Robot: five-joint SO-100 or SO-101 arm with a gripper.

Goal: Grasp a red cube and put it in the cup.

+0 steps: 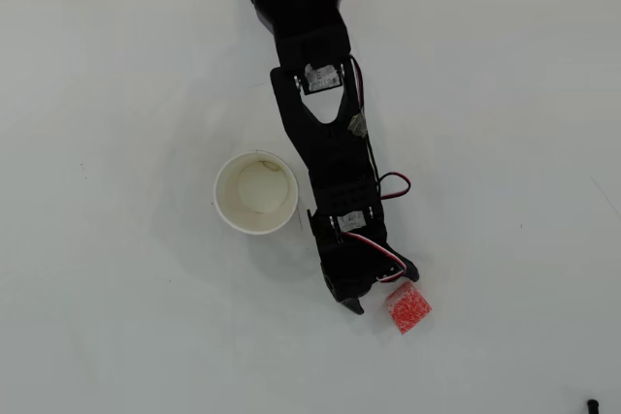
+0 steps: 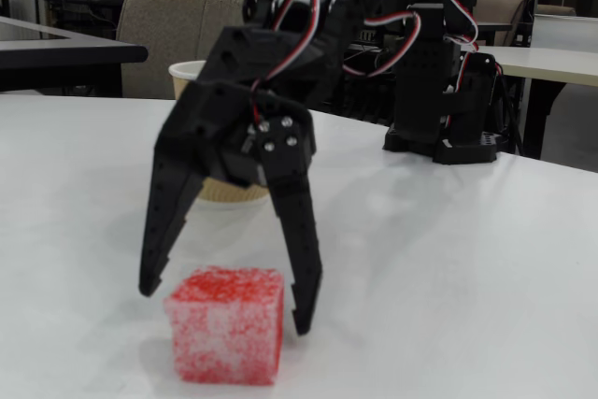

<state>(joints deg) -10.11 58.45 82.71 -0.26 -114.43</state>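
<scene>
Red cube [image 2: 226,335] sits on the bench [image 1: 116,336], in line with the gap between the spread, empty jaws. The cup [image 1: 255,193] stands near the arm [image 1: 325,143].

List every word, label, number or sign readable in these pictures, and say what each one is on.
No readable text in either view.
Servo labels on the arm: small white stickers in the overhead view, too small to read.
The red cube, the cup and the gripper: no print visible.
</scene>
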